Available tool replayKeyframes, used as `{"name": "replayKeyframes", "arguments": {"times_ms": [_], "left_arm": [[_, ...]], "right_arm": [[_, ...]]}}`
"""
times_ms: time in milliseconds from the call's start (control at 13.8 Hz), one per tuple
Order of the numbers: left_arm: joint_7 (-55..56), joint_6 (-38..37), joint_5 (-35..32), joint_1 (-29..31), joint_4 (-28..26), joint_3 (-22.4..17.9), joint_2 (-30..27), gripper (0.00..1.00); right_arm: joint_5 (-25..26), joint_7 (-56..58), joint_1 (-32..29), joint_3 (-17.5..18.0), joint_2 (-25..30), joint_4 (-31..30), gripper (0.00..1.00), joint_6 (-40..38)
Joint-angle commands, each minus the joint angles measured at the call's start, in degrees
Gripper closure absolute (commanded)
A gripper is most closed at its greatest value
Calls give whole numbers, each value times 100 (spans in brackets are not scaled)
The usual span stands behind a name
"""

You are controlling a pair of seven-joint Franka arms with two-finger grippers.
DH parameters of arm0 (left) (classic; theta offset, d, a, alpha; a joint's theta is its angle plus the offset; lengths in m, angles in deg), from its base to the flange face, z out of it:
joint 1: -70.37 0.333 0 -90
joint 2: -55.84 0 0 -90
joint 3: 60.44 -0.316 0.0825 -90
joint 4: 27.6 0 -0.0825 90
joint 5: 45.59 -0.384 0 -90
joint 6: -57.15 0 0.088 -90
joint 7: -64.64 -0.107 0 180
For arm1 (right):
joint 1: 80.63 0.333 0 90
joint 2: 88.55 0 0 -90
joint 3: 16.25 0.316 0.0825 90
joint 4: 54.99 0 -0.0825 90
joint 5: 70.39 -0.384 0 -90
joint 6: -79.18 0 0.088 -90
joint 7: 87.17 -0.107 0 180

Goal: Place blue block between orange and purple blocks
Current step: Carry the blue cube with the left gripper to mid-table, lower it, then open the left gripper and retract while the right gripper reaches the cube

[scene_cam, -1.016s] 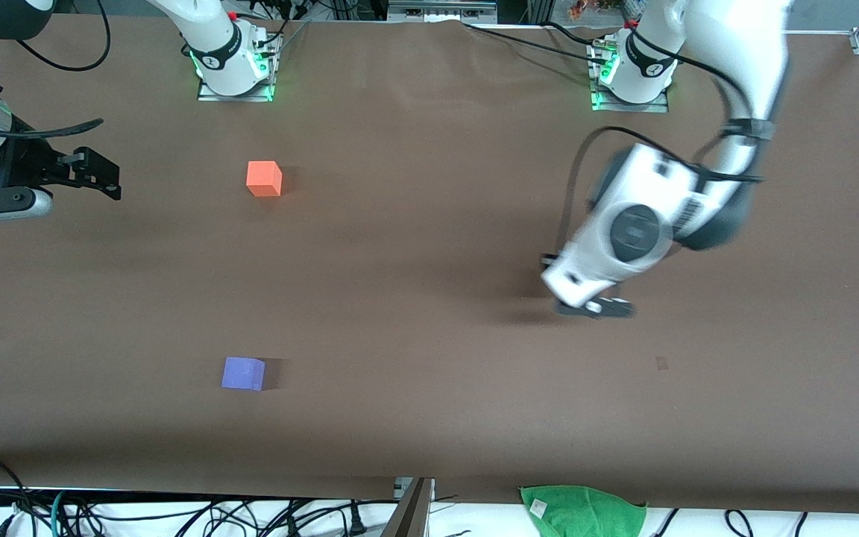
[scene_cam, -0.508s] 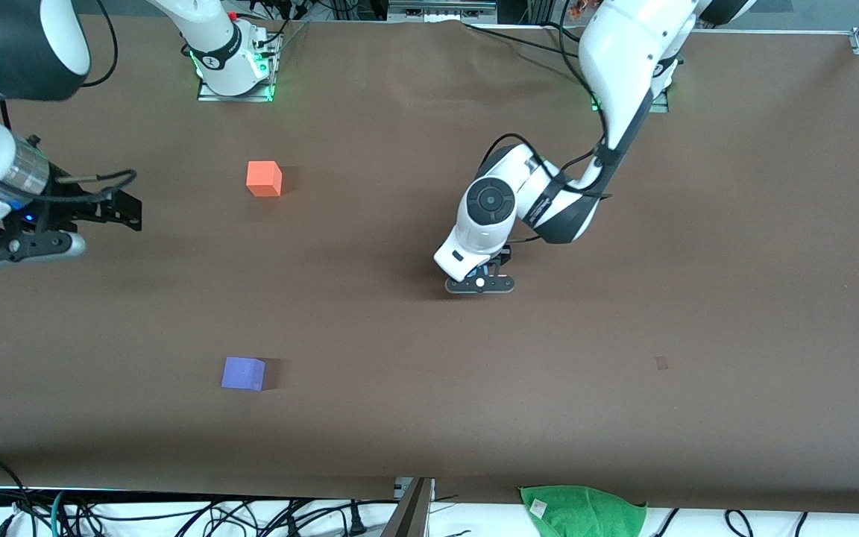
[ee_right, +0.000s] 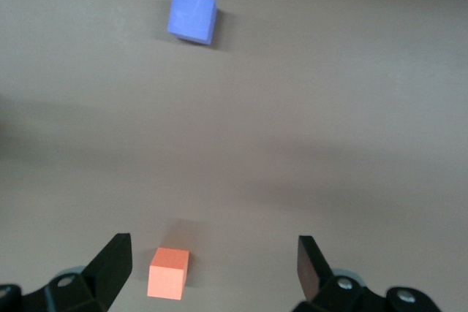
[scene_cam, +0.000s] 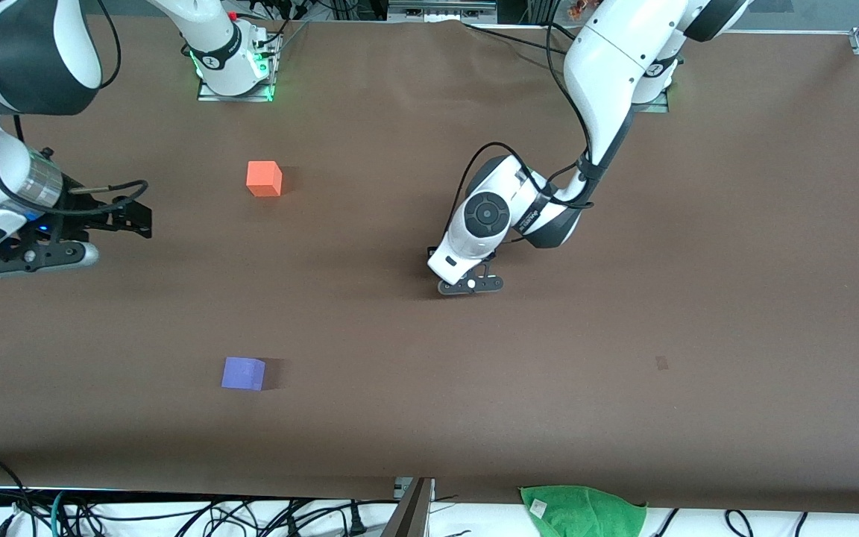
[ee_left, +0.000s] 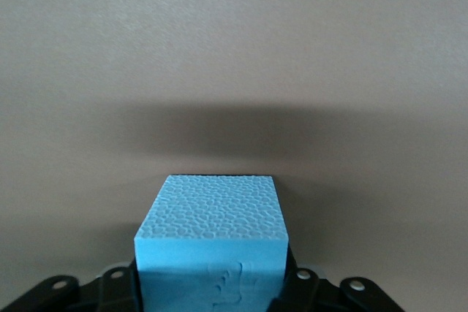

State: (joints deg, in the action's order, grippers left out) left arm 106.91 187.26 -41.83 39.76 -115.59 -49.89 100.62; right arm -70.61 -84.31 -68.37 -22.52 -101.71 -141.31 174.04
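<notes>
Left wrist view showed the blue block [ee_left: 210, 242] clamped between the left gripper's [scene_cam: 469, 284] fingers, carried over bare table [scene_cam: 623, 358] near mid-table, well apart from the orange block [scene_cam: 264, 179] and purple block [scene_cam: 243, 373]. Right gripper [scene_cam: 131, 216] hung spread wide and empty at its own end, over the table; that arm was moving down and inward. Risk: releasing too early or off the line joining the two cubes would leave blue outside the gap; a low sweep could knock either cube.
</notes>
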Motion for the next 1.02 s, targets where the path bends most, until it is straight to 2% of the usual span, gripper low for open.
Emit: {"name": "replayKeyframes", "arguments": {"times_ms": [0, 218, 290, 435, 580, 653, 798, 943], "left_arm": [[-61, -126, 117, -59, 80, -62, -179, 0], [-70, -1352, 117, 20, 89, -70, -1100, 0], [-78, -1835, 117, 81, 98, -96, -1443, 0], [-78, -2645, 108, 344, 98, -114, -2076, 0], [-340, -3340, -67, 756, 115, -114, -2621, 0], [-629, -3578, -94, 994, 116, -123, -2911, 0], [-964, -4088, -156, 1599, 133, -132, -3316, 0], [-1962, -4388, -182, 2031, 317, -149, -3450, 0]], "right_arm": [[-74, 83, 4, 12, -238, 97, 0, -21], [-91, 92, 40, 12, -519, 106, 0, 15], [-100, 84, 57, 21, -816, 115, 0, -2], [-135, 66, 92, 99, -828, 115, 0, 15], [-423, -57, 92, 371, -837, 89, 0, 67], [-608, -170, 145, 398, -906, 53, 0, 242], [-733, -826, 591, 399, -1099, -17, 0, 681], [-742, -1985, 1170, 399, -1319, -35, 0, 1103]]}}
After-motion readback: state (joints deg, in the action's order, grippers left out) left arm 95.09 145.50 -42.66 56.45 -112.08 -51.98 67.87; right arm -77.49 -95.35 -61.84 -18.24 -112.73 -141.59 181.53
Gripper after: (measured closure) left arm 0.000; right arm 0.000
